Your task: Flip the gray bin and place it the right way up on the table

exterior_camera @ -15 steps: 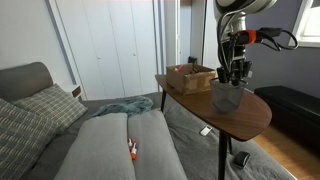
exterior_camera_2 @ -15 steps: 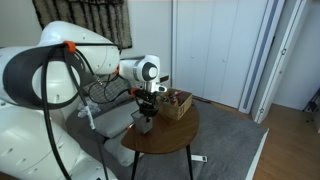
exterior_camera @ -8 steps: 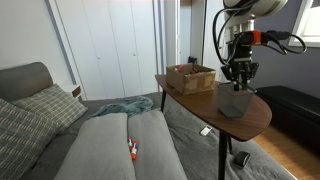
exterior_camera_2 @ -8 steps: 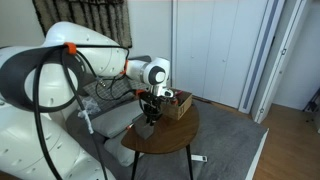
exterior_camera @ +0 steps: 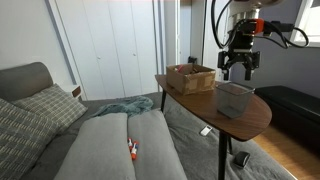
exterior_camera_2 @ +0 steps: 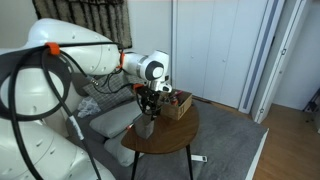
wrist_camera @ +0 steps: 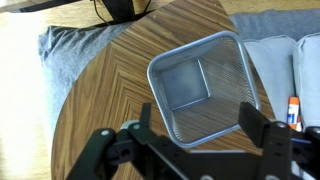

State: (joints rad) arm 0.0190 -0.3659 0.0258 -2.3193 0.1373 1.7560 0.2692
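Note:
The gray bin (wrist_camera: 205, 85) stands mouth up on the oval wooden table (wrist_camera: 95, 95); the wrist view looks straight down into its mesh inside. In both exterior views the gray bin (exterior_camera: 235, 98) (exterior_camera_2: 146, 126) rests near the table's end, apart from the cardboard box. My gripper (exterior_camera: 240, 68) (exterior_camera_2: 150, 103) hangs just above it, clear of the rim. In the wrist view the gripper (wrist_camera: 200, 125) is open, its dark fingers (wrist_camera: 252, 125) spread wide on either side of the bin's near wall with nothing held.
A brown cardboard box (exterior_camera: 190, 77) (exterior_camera_2: 178, 104) stands on the table (exterior_camera: 255, 118) behind the bin. A gray sofa (exterior_camera: 110, 145) with a small orange object (exterior_camera: 131, 150) lies beside the table. A dark bench (exterior_camera: 295, 105) sits on the far side.
The jaws went from shut on the bin to open. The gripper rose off it, leaving the bin standing mouth up on the table.

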